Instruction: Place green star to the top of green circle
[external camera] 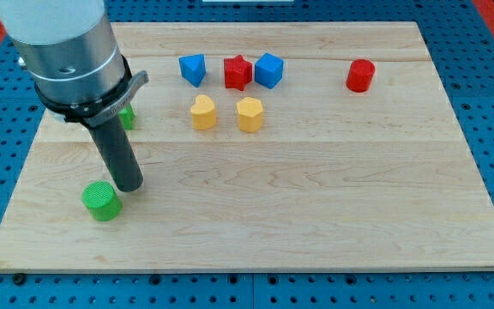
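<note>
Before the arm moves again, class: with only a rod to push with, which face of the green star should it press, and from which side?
Judging from this frame, my tip should press the green star on its face toward the view's top and push down-left. The green circle lies below it. Most of the star is hidden behind the arm.

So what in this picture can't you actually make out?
- Green star: camera view, mostly hidden behind the arm's body; only a green sliver shows, shape unreadable.
- My tip: whether it touches the green circle just to its lower left is unclear.
- Arm's upper part: cut off by the view's top edge.
</note>
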{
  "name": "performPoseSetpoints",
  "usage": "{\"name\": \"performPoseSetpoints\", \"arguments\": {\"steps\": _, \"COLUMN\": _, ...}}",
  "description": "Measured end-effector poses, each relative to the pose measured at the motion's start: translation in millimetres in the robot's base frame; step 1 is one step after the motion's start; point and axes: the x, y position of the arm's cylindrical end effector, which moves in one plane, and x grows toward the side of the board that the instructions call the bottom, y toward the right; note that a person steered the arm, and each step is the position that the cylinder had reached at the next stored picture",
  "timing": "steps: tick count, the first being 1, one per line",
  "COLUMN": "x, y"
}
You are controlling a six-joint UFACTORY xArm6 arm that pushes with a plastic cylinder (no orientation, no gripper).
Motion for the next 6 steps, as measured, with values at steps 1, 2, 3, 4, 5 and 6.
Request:
{"name": "performPoseSetpoints", "arguments": {"steps": 1, "x": 21.8, "y": -5.7}}
{"name": "performPoseSetpoints", "arguments": {"steps": 2, "x": 7.9, "y": -3.0}}
{"name": "performPoseSetpoints", "arguments": {"steps": 3, "x": -38.5, "y": 12.1}}
{"name": "performPoseSetpoints", "arguments": {"steps": 4, "x": -76.3, "y": -2.7}}
{"name": "performPoseSetpoints", "arguments": {"steps": 5, "x": -125.4, "y": 10.5}}
{"name": "performPoseSetpoints", "arguments": {"steps": 6, "x": -142.9, "y": -16.8}}
